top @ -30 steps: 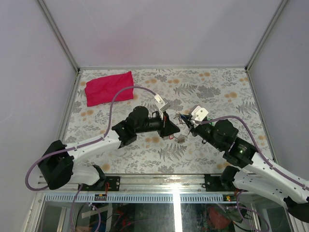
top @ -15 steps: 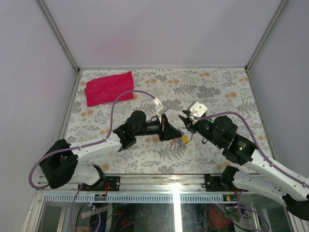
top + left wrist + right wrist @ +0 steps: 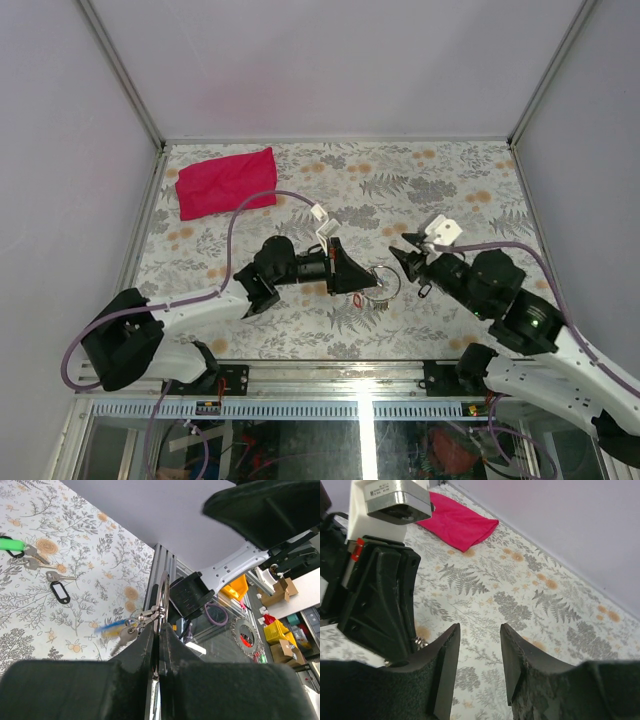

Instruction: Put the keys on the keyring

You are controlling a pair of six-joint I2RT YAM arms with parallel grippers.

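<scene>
A: The keyring [image 3: 161, 597] is gleaming like polished metal, thin and smooth.
B: The keys [image 3: 37, 565] on the table are showing bare grey metal. The green tag [image 3: 11, 544] is shining like glossy plastic, and so is the black tag [image 3: 61, 591].
A: The table cover [image 3: 450, 190] is looking matt and leaf-printed. The red cloth [image 3: 226, 181] is looking soft and dull.
B: The right gripper [image 3: 480, 630] is showing matt black plastic, and its fingers [image 3: 445, 670] are looking grainy.

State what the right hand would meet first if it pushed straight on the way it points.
Probably the fern-patterned table, which shows through the gap of the open right hand. The left hand stands just left of that line. Depth is unclear, so it might brush that instead.
</scene>
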